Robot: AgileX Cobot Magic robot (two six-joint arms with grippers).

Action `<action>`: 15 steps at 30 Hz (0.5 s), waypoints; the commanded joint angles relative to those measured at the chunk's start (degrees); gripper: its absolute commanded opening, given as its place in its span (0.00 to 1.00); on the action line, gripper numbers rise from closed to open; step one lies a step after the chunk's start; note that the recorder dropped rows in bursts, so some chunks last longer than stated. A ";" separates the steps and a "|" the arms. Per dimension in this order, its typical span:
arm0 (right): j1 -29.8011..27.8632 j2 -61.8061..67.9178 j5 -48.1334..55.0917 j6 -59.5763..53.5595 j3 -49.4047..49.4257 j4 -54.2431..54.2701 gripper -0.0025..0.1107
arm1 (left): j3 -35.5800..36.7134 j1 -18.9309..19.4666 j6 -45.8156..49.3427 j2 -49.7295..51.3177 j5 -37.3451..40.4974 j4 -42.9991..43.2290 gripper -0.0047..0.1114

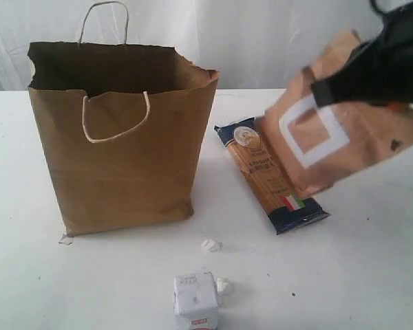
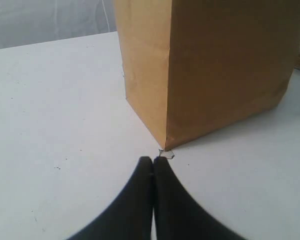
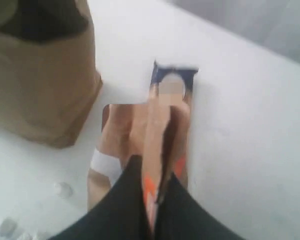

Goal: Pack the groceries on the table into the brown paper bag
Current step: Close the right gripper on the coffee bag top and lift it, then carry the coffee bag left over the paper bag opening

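The brown paper bag (image 1: 120, 137) stands open and upright on the left of the white table (image 1: 372, 261). My right gripper (image 1: 323, 93) is shut on the top edge of the brown pouch (image 1: 337, 137), which hangs tilted above the table at the right. In the right wrist view the pouch (image 3: 155, 130) runs down from between the black fingers (image 3: 127, 200). The long spaghetti packet (image 1: 272, 175) lies flat under and beside the pouch. A white carton (image 1: 195, 302) sits at the front edge. My left gripper (image 2: 153, 161) is shut and empty, held well above the table, away from the bag.
Tiny white lumps (image 1: 210, 245) lie on the table between the bag and the carton. A small torn scrap (image 2: 166, 153) sticks out at the bag's bottom corner. A pale curtain hangs behind the table.
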 commanded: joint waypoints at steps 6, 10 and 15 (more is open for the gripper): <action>-0.34 -2.84 -17.25 -1.10 -6.96 1.27 0.02 | 0.23 0.30 -0.33 -0.28 0.11 -0.28 0.04; -0.34 -2.84 -25.82 -2.09 -7.45 3.17 0.02 | 0.23 0.30 -0.33 -0.28 0.11 -0.28 0.04; 2.14 -2.11 -33.31 -5.54 -7.94 3.17 0.02 | 0.23 0.30 -0.33 -0.28 0.11 -0.28 0.04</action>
